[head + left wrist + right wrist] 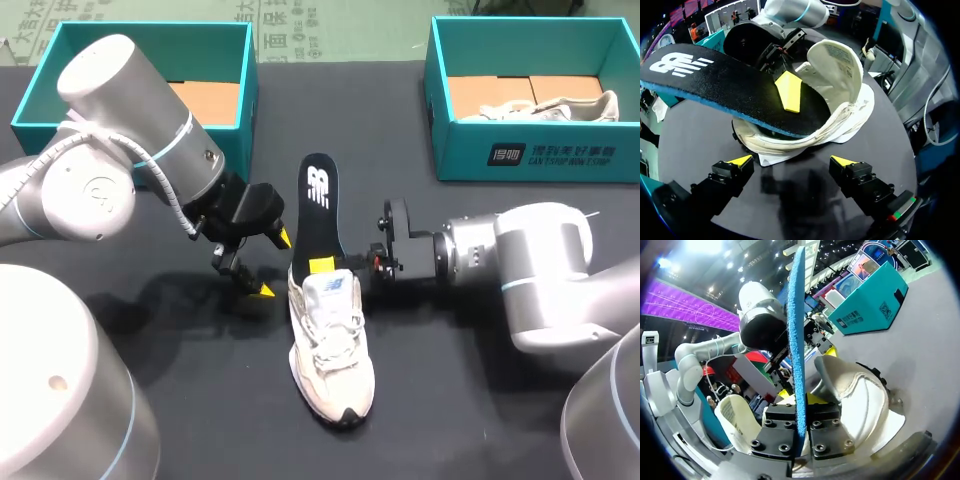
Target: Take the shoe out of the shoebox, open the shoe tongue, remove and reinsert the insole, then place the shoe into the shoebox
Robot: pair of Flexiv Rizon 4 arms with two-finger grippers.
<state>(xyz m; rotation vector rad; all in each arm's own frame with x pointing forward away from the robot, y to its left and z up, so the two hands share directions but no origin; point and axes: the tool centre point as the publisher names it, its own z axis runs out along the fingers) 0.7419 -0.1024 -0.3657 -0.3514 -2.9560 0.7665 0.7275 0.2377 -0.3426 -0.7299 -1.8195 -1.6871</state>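
A white sneaker (pixel 330 350) lies on the black table with its toe toward the near edge. A black insole (pixel 318 215) with a blue underside sticks out of its heel opening, pointing away. My right gripper (pixel 335 265) reaches in from the right and is shut on the insole just above the shoe's collar. In the right wrist view the gripper (pixel 801 432) clamps the insole's blue edge (pixel 797 315). My left gripper (pixel 276 264) stands open just left of the shoe, holding nothing. From the left wrist view, its gripper (pixel 792 161) faces the shoe (pixel 840 100) and the raised insole (pixel 715 82).
A teal shoebox (pixel 40 75) stands at the back left, showing only brown cardboard inside. Another teal shoebox (pixel 540 152) at the back right holds a second light shoe (pixel 545 110).
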